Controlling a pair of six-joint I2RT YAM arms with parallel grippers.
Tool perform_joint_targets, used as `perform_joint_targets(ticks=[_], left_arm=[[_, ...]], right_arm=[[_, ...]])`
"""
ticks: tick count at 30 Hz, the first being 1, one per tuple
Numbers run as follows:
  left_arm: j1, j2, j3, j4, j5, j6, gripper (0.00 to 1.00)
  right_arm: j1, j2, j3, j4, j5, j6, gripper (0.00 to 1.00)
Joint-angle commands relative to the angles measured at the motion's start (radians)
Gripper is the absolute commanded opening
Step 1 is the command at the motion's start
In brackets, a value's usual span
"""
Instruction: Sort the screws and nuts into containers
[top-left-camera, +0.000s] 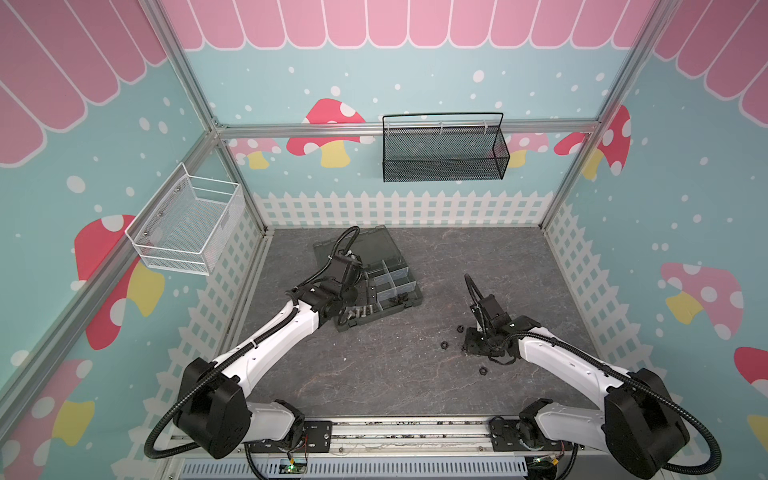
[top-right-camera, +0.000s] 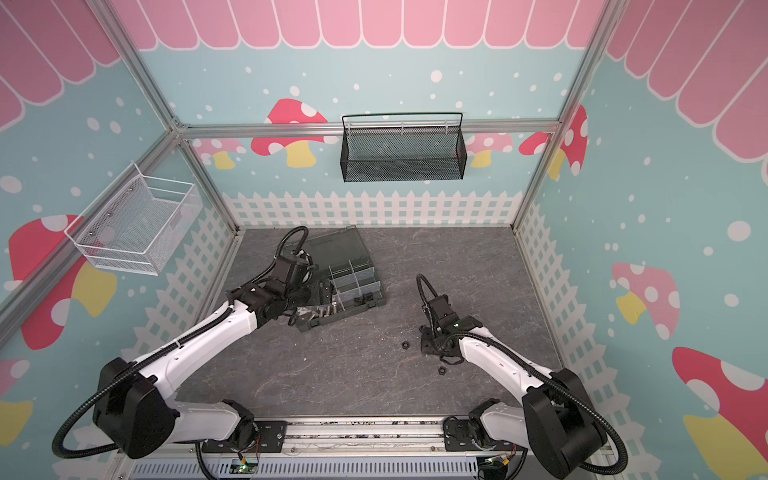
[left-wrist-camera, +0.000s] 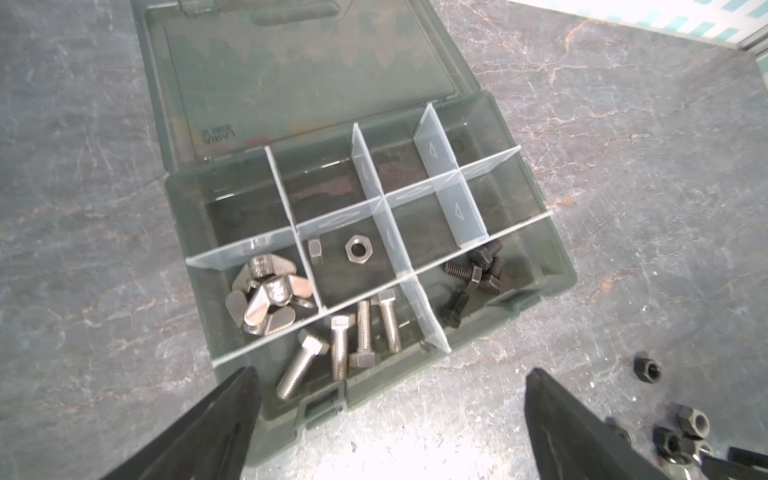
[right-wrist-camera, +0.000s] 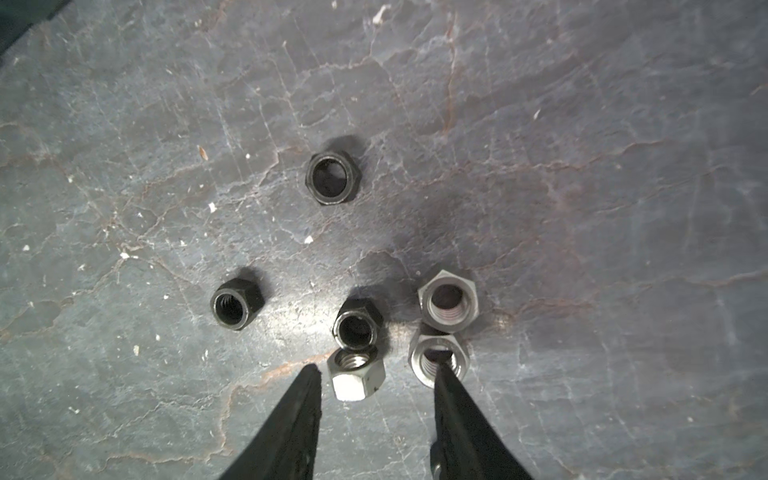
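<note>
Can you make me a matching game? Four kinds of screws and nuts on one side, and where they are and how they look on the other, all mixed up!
1 wing nuts
2 silver screws
3 black screws
4 black nuts

A loose on the table
B shiny, heaped, in the box
C shiny, side by side, in the box
D matte, in the box

Pairs: 1-B, 2-C, 3-D, 4-A

Open smoky-grey box (left-wrist-camera: 559, 272) keeps silver screws (left-wrist-camera: 338, 349), black screws (left-wrist-camera: 478, 272), wing nuts (left-wrist-camera: 270, 299) and two silver nuts (left-wrist-camera: 316, 251) in separate compartments (left-wrist-camera: 419, 216); loose black and silver nuts (right-wrist-camera: 353, 384) cluster on the surface (right-wrist-camera: 582, 166).
</note>
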Motion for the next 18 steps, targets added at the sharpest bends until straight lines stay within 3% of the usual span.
perform_joint_targets(ticks=[1,9,18], left_arm=[[0.000,-0.059,-0.076,0.067,0.043,-0.095,1.00],[-0.001,-0.157,-0.211,0.135,0.061,-0.162,1.00],[0.001,-0.189,-0.258,0.153,0.049,-0.169,1.00]], right_arm=[[-0.005,0.021,-0.008,-0.001,-0.036,-0.010,0.45],[0.001,0.058,0.007,0.010,-0.052,-0.020,0.42],[0.031,0.111,0.011,0.022,-0.044,-0.013,0.40]])
